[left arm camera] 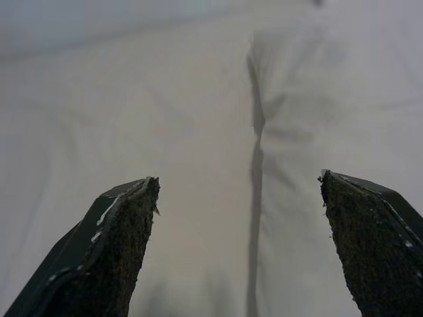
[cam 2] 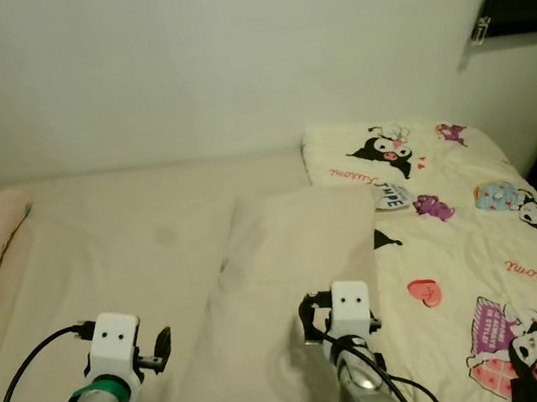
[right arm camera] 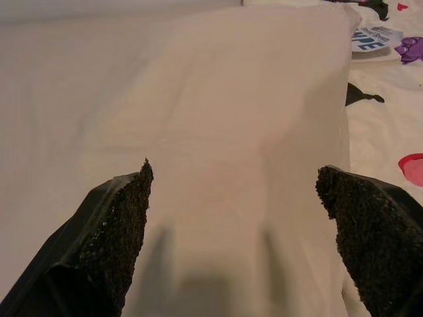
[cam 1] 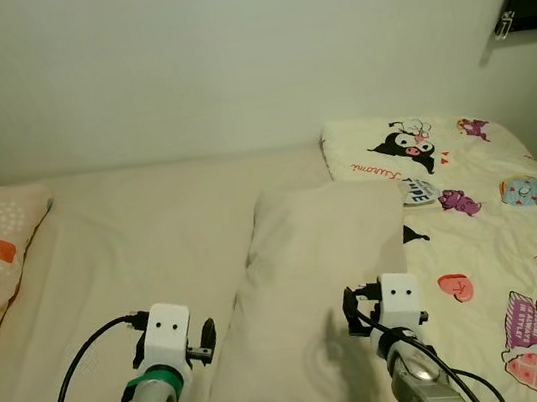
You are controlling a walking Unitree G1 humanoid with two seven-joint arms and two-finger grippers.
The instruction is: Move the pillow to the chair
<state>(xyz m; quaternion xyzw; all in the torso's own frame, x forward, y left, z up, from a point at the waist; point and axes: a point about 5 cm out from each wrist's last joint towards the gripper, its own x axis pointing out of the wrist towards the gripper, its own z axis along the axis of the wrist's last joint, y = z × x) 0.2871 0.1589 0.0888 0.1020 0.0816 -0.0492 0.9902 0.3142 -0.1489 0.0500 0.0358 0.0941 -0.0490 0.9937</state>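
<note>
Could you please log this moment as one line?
pillow on bed | left gripper open beside it | right gripper open above it

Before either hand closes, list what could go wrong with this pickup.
1. The plain pillow lies partly on the cartoon-print blanket; the right hand, open above the pillow's right half, might pinch blanket fabric too and drag it along.
2. The left hand, open over the pillow's left edge, could catch the cream sheet instead of the pillow.
3. The pillow looks soft and long, so an off-centre grip may let it sag or slip.
</note>
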